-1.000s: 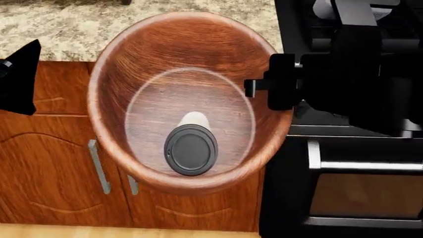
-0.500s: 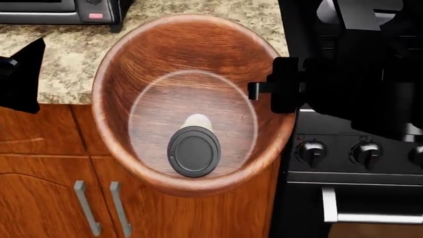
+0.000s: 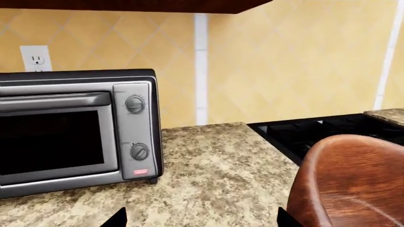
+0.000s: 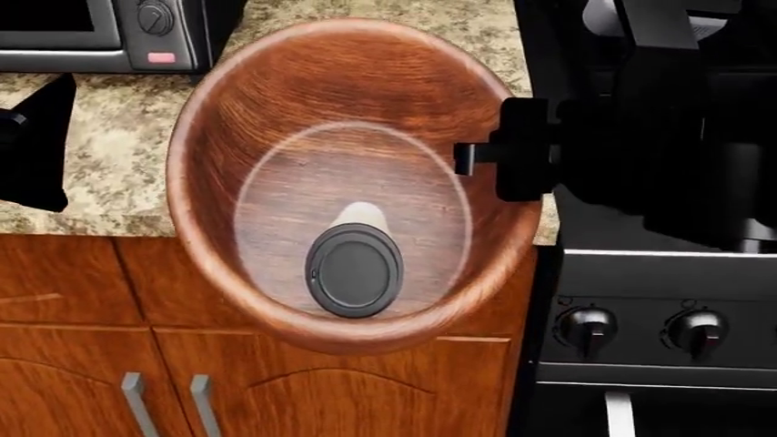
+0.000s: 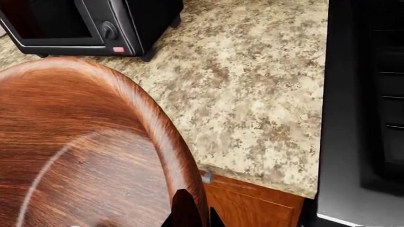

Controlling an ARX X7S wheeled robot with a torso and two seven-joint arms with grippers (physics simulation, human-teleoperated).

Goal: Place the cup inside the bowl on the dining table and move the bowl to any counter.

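Since 0.5 s ago, more counter (image 4: 116,155) and toaster oven (image 4: 109,32) have come into head view. Bowl (image 4: 352,118), cup (image 4: 353,264) inside, is clamped at its rim by right gripper (image 4: 479,157). Left gripper is open and empty. Next: carry fwd over counter, lower

The cup (image 4: 353,264) lies in the bowl (image 4: 304,91). The bowl is over the front edge of the bench (image 4: 109,155). The toaster oven (image 4: 109,32) sits behind on the left. The stove (image 4: 656,300) is on the right.
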